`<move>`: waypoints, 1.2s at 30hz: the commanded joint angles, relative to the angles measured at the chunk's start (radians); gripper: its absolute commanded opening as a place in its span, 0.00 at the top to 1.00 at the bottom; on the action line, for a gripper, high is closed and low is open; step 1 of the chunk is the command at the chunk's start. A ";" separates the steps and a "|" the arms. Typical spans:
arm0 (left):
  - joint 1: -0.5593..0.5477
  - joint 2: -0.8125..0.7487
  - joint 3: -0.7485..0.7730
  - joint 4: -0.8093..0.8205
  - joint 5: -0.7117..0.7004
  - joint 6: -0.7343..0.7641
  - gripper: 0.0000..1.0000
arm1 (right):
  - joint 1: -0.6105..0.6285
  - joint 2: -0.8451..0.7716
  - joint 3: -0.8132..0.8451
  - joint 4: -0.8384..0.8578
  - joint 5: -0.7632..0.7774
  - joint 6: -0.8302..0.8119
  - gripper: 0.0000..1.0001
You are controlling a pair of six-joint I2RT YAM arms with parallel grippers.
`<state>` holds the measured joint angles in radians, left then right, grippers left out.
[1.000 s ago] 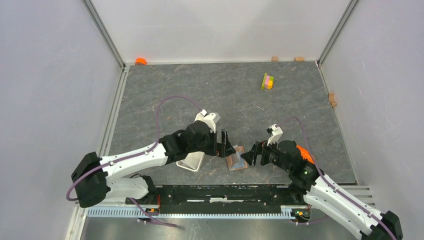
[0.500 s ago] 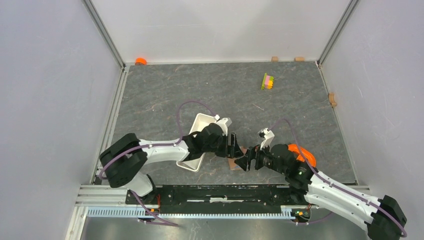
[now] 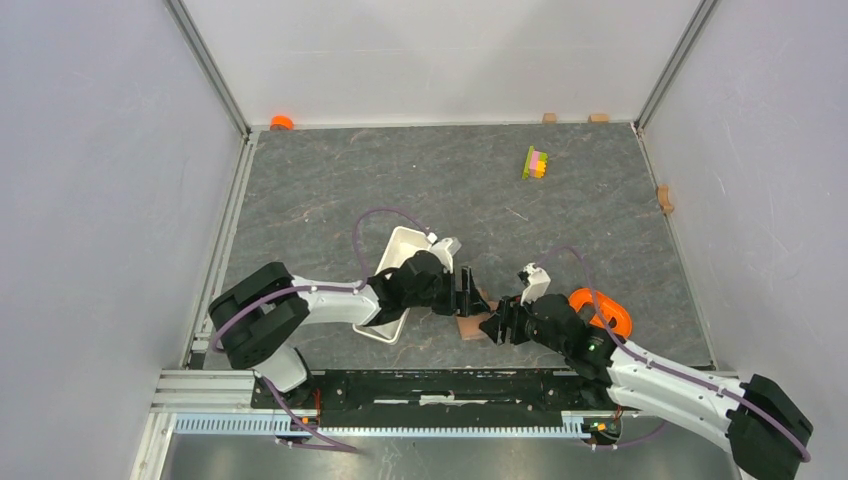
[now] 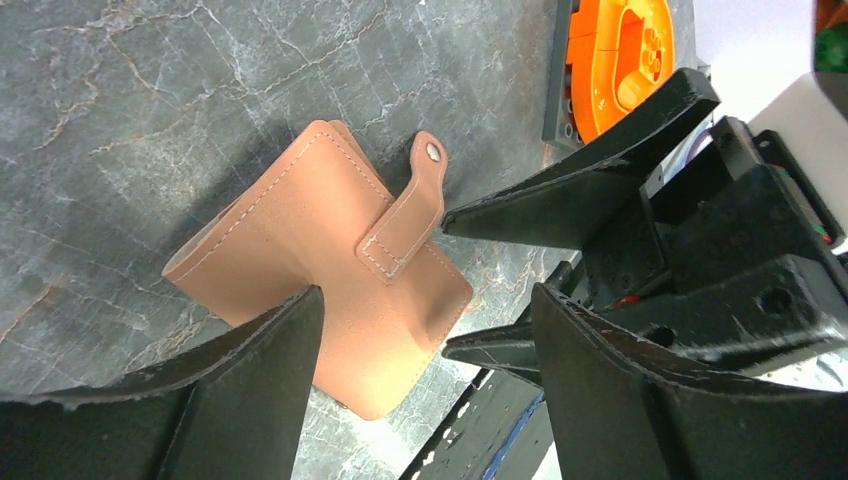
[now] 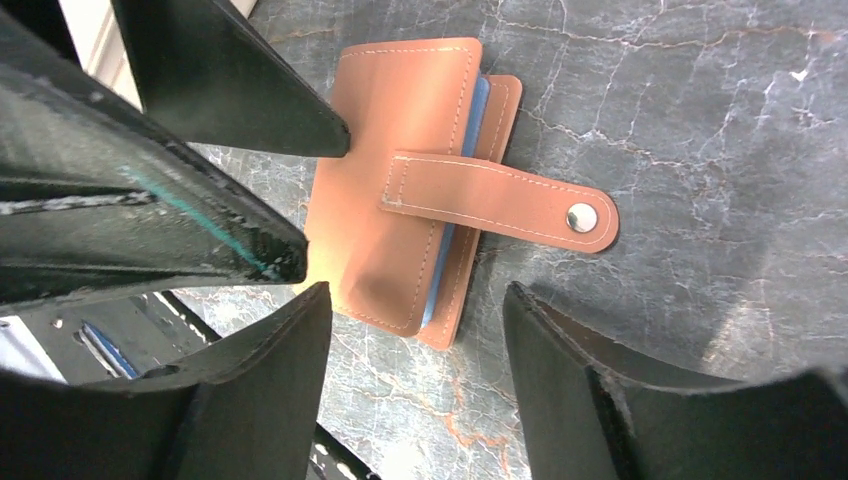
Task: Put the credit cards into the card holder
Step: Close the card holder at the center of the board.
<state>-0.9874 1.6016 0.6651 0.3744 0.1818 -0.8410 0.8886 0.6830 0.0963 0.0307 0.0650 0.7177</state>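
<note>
– What crowds the card holder point(image 5: 395, 200) on the counter point(image 3: 330, 180)?
– A white tray point(image 3: 404, 243) lies just beside it on the left and an orange ring-shaped object point(image 3: 601, 309) on the right. Both arms hang over it, hiding most of it from above.
– Counts?
– One holder, folded, strap unsnapped. A blue edge of the credit cards point(image 5: 477, 110) shows between its leaves, but their number cannot be told. One tray, and one coloured block stack point(image 3: 536, 162) far back.
– The jaws?
– The left gripper point(image 4: 428, 300) and right gripper point(image 5: 415, 295) both have their jaws spread wide, gripping nothing. Whether they touch the holder cannot be told.
</note>
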 commanded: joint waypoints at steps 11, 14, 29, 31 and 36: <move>0.006 -0.138 -0.016 0.007 -0.052 -0.062 0.13 | 0.006 0.094 0.017 -0.051 0.127 0.069 0.89; 0.006 -0.206 -0.031 -0.106 -0.128 -0.116 0.12 | 0.006 0.076 0.008 -0.106 0.158 0.087 0.97; 0.001 -0.190 -0.216 0.010 -0.144 -0.355 0.16 | 0.006 0.000 -0.032 -0.101 0.151 0.148 0.98; 0.000 -0.170 -0.230 0.042 -0.145 -0.360 0.20 | 0.006 -0.038 -0.027 -0.078 0.122 0.147 0.82; 0.000 -0.086 -0.199 0.075 -0.106 -0.352 0.33 | 0.005 -0.132 -0.007 -0.044 0.082 0.178 0.57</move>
<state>-0.9890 1.4528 0.4583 0.4313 0.0731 -1.1542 0.8902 0.6060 0.0738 -0.0463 0.1741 0.8711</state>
